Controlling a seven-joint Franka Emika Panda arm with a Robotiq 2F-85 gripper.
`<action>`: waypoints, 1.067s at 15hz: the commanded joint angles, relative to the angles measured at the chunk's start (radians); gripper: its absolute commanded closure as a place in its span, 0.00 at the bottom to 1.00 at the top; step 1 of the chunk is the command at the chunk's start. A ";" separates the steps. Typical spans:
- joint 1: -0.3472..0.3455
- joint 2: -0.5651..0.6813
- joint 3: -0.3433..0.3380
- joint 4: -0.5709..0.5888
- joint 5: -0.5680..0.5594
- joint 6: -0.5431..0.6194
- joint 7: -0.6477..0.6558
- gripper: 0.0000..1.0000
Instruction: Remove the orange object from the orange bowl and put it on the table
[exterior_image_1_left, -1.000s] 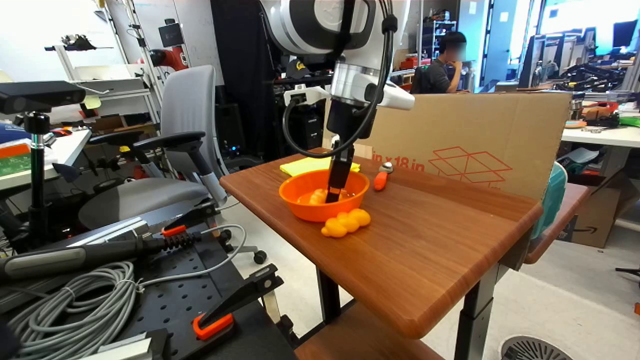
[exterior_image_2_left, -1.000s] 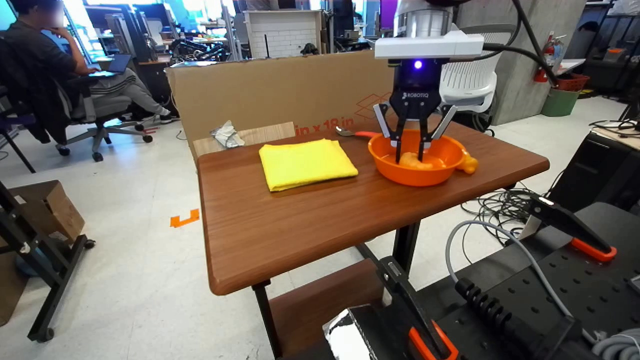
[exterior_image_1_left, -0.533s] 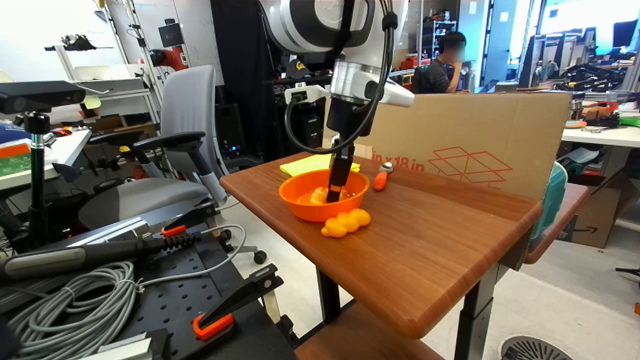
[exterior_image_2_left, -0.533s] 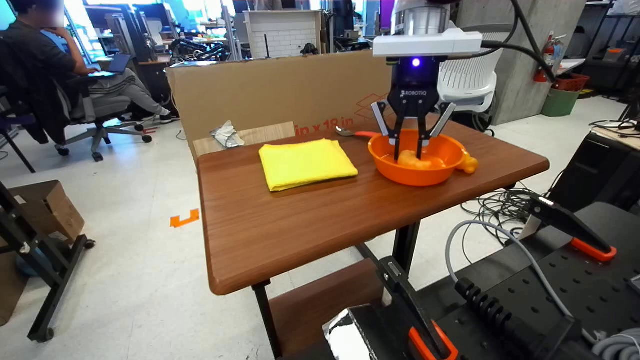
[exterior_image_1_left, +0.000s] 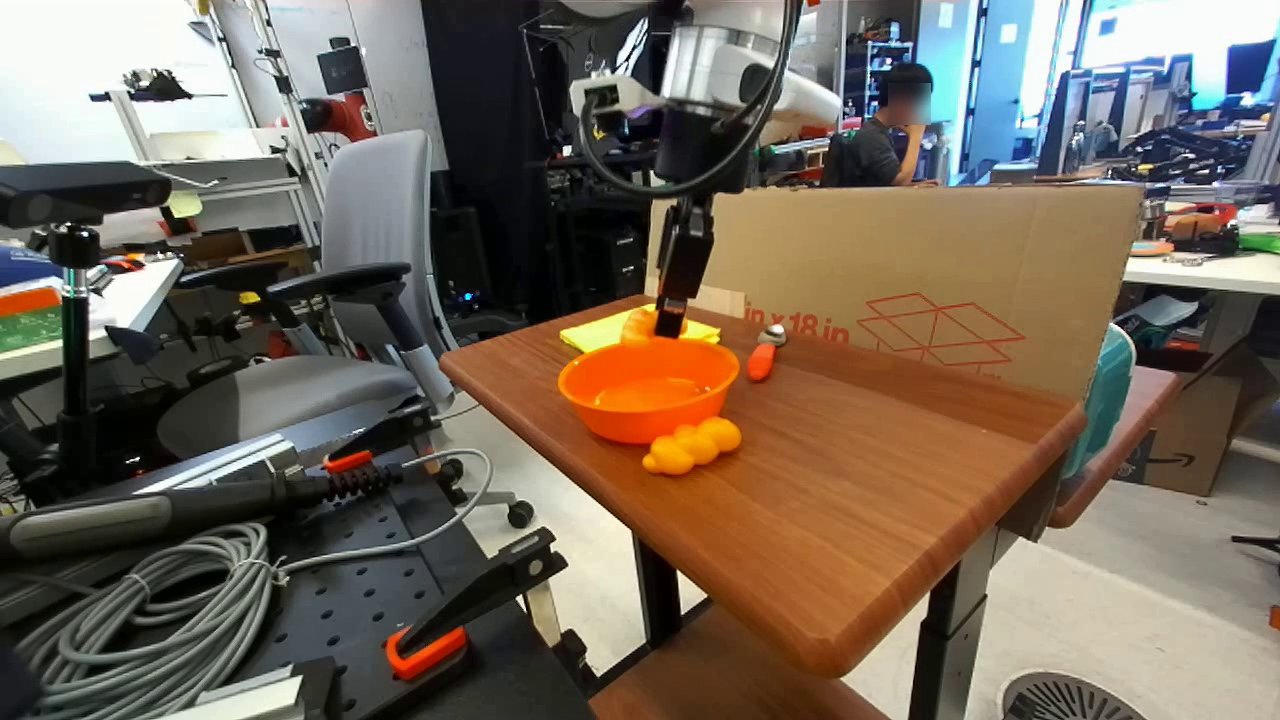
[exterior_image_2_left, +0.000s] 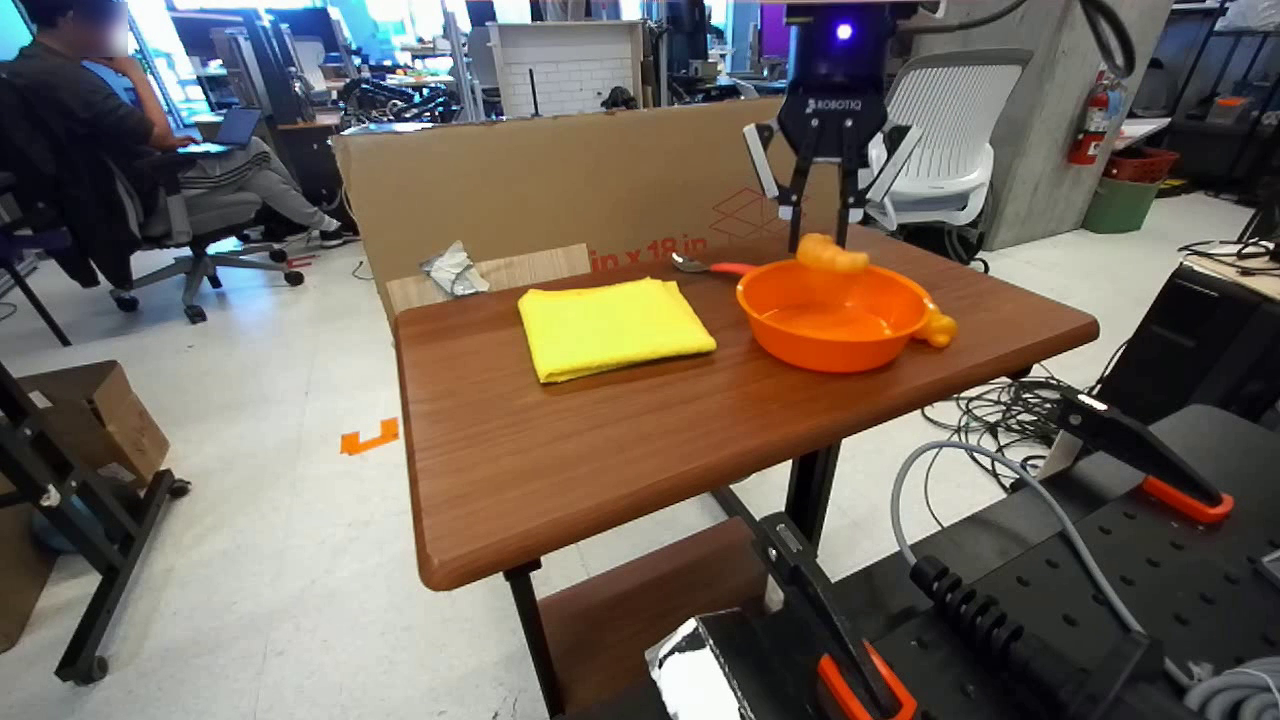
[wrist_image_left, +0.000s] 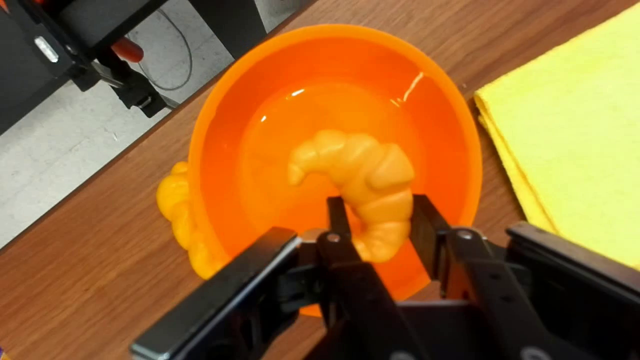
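holding the orange object — the tool reads "robotiq".

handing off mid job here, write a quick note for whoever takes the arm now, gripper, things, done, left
Gripper: the black two-fingered gripper is shut on the curved, ridged, toy-like orange croissant.
Where: it hangs above the shallow round orange plastic-looking bowl, which stands on the rectangular reddish-brown wood-grain table.
Done: croissant gripped and out of the bowl.
Left: set it on the table, then let go.
Note: the lumpy yellow-orange twist beside the bowl is likely not part of this.
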 joint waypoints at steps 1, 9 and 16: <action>-0.040 -0.061 0.004 0.036 0.028 -0.109 -0.065 0.89; -0.125 0.043 -0.013 0.321 0.074 -0.303 -0.097 0.89; -0.192 0.231 -0.036 0.577 0.075 -0.390 -0.070 0.89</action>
